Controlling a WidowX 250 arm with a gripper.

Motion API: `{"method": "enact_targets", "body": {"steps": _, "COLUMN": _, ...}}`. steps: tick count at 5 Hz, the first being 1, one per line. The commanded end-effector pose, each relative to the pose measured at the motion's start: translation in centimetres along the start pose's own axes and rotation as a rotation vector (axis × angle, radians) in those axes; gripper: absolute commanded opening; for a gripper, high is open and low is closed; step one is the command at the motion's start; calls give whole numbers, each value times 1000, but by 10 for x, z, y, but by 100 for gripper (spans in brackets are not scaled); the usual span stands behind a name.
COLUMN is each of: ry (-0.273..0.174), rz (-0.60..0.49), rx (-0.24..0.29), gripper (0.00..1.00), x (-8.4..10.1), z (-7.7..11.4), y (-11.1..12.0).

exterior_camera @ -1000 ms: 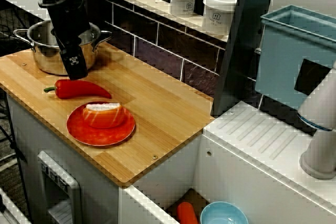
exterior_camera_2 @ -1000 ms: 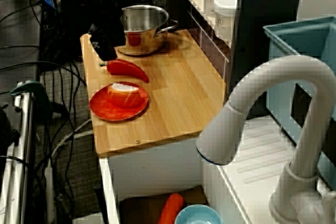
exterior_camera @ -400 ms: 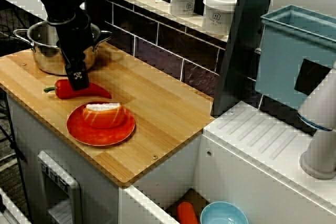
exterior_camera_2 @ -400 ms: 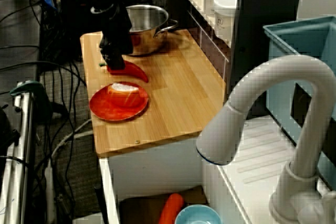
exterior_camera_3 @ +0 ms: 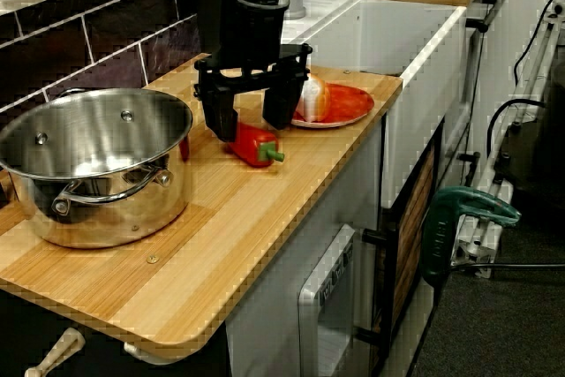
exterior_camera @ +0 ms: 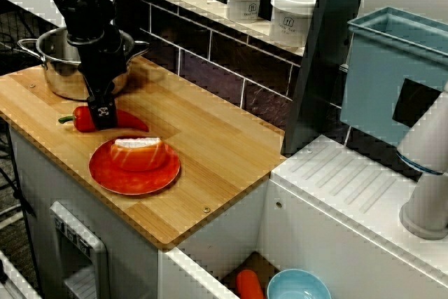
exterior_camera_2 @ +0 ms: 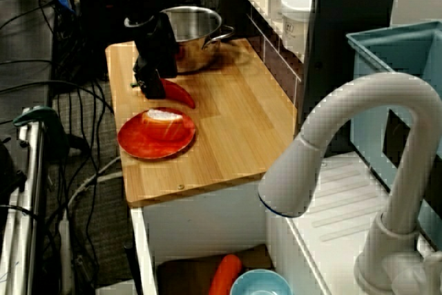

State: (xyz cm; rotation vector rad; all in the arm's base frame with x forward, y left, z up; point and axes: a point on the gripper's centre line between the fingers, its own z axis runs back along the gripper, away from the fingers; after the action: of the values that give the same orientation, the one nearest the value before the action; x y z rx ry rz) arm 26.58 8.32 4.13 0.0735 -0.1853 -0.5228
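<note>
A long red pepper (exterior_camera: 130,122) lies on the wooden counter (exterior_camera: 210,145) between a steel pot (exterior_camera: 52,61) and a red plate (exterior_camera: 133,181). My black gripper (exterior_camera: 103,113) is down over the pepper's stem half. In the view from the pot end, the gripper (exterior_camera_3: 252,121) is open, one finger (exterior_camera_3: 220,117) on each side of the pepper (exterior_camera_3: 256,144), low near the wood. The jaws have not closed on it. On the plate (exterior_camera_3: 351,105) sits an orange and white rounded food piece (exterior_camera_3: 313,97). From the sink end, the gripper (exterior_camera_2: 152,86) hides part of the pepper (exterior_camera_2: 179,94).
The pot (exterior_camera_3: 88,165) stands close behind the gripper. Two white jars (exterior_camera: 292,6) sit on the tiled ledge. A blue bin (exterior_camera: 399,68) and a white faucet (exterior_camera_2: 345,143) are at the sink end. In the sink lie a carrot (exterior_camera: 248,283) and a blue bowl (exterior_camera: 297,286).
The gripper has come down from beside the pot onto the pepper, now straddling it. Pepper, plate and pot have not moved.
</note>
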Motion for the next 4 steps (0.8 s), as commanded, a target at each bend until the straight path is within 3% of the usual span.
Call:
{"method": "enact_targets", "body": {"steps": 1, "ry": -12, "rz": -34, "rx": -12, "gripper": 0, "x": -4, "z": 2, "y": -3}}
{"method": "enact_targets", "body": {"steps": 2, "ry": -1, "rz": -27, "rx": -19, "gripper": 0, "x": -4, "z": 0, "y": -4}}
{"method": "enact_targets", "body": {"steps": 4, "ry": -21, "rz": 7, "rx": -33, "gripper": 0, "x": -3, "z": 13, "y": 6}}
